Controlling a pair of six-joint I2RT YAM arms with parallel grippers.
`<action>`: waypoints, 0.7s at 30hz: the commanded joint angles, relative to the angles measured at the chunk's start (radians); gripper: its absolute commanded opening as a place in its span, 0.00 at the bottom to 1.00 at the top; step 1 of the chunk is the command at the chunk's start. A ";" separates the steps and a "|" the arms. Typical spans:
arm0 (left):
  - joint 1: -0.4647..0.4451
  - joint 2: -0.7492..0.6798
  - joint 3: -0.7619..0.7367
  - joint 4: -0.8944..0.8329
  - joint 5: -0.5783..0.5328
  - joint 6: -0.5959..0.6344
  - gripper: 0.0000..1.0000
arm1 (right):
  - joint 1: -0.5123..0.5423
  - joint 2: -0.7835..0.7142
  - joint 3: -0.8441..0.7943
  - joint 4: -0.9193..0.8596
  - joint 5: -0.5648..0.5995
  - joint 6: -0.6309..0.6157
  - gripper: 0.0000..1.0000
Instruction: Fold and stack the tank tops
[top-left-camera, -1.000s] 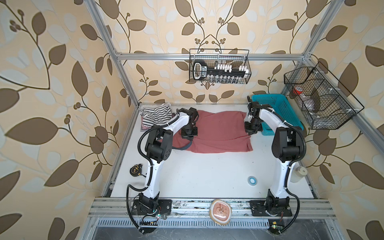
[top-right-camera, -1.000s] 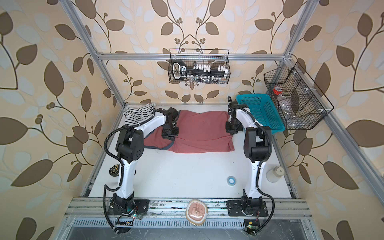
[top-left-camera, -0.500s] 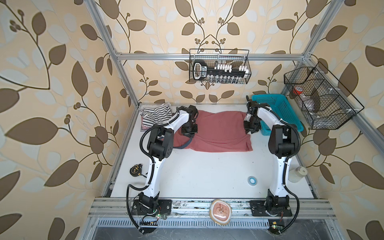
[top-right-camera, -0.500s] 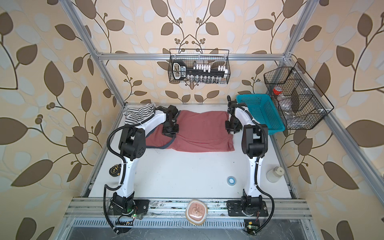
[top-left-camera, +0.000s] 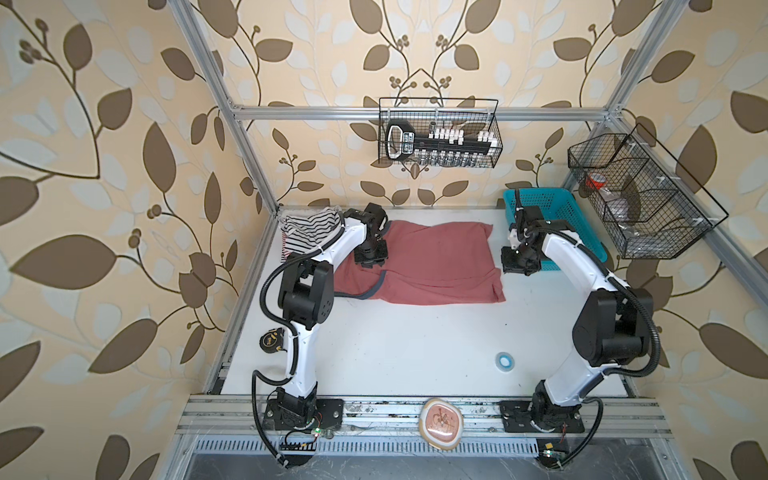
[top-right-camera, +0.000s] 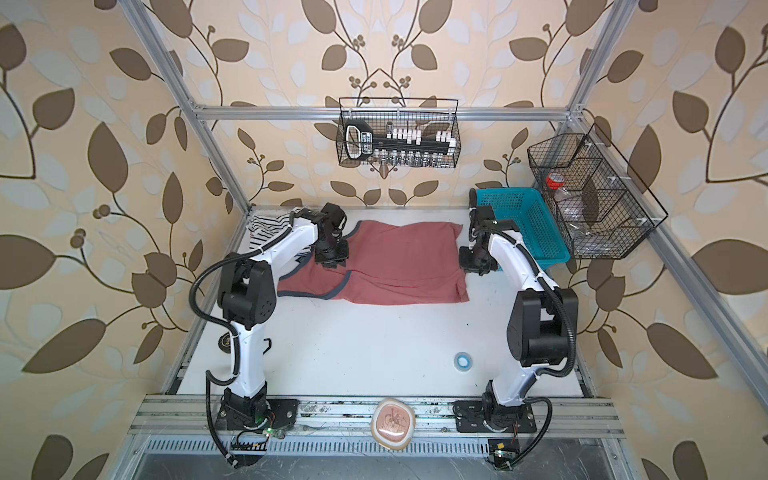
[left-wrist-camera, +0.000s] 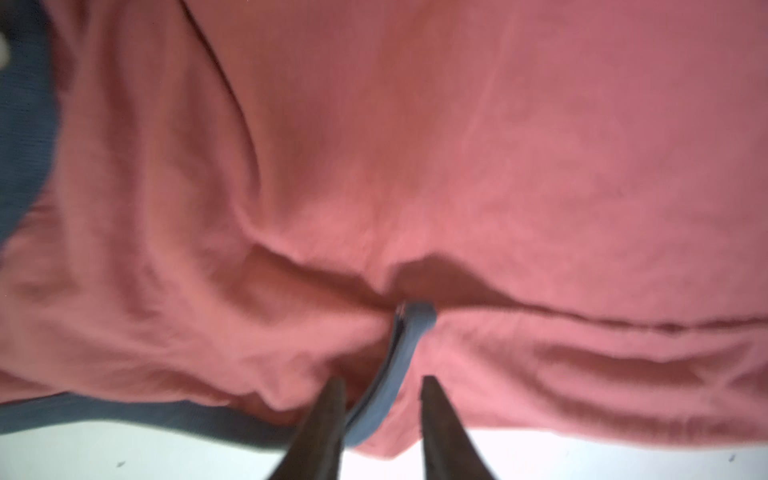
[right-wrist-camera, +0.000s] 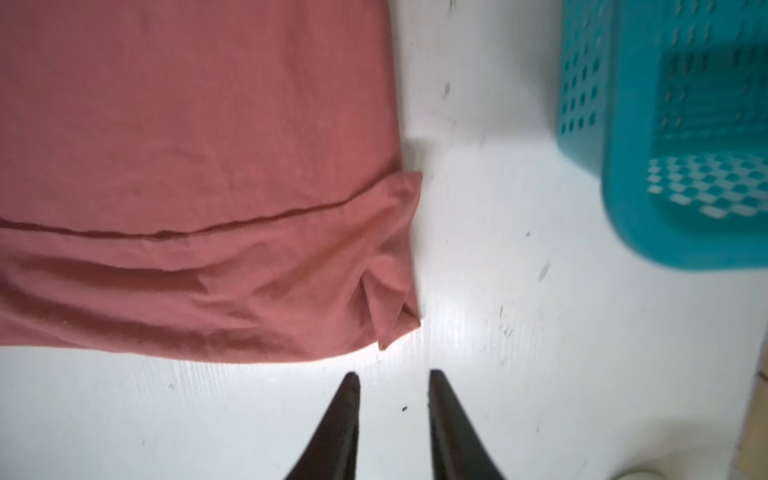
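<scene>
Dusty red cloth is occupying the far half of the white table (top-left-camera: 415, 345); we are identifying it as the dusty red tank top (top-left-camera: 432, 257) (top-right-camera: 399, 262), which is lying flat and folded lengthwise, its hem end pointing toward the teal basket (top-left-camera: 548, 220) and its armhole end toward the left arm. We are noting the grey-blue trim (left-wrist-camera: 401, 349) curving along that armhole end in both top views.

The left gripper (top-left-camera: 371, 259) (top-right-camera: 331, 255) is hanging over the tank top beside the trim; in the left wrist view the left gripper (left-wrist-camera: 380, 382) is showing a narrow gap, and the trim is running between the fingers (left-wrist-camera: 328, 415) without being pinched; we are reading it as parted and holding nothing.

The right gripper (top-left-camera: 517, 266) (top-right-camera: 476, 264) is standing just off the hem, between the tank top and the basket; in the right wrist view the right gripper (right-wrist-camera: 392, 376) is also showing a narrow gap, with only bare table between the tips, and the folded hem corner (right-wrist-camera: 395, 291) is lying near them, apart.

We are locating the black-and-white striped tank top (top-left-camera: 309, 226) (top-right-camera: 266, 226) bunched in the far left corner, partly under the left arm.
</scene>
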 joint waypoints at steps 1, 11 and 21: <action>-0.011 -0.133 -0.104 0.061 0.084 -0.045 0.17 | 0.001 -0.007 -0.107 0.007 -0.031 -0.016 0.20; -0.069 -0.098 -0.260 0.150 0.209 -0.048 0.00 | 0.032 -0.031 -0.269 0.094 -0.109 -0.007 0.40; -0.070 0.001 -0.242 0.185 0.211 -0.057 0.00 | 0.038 0.053 -0.253 0.154 -0.043 0.015 0.42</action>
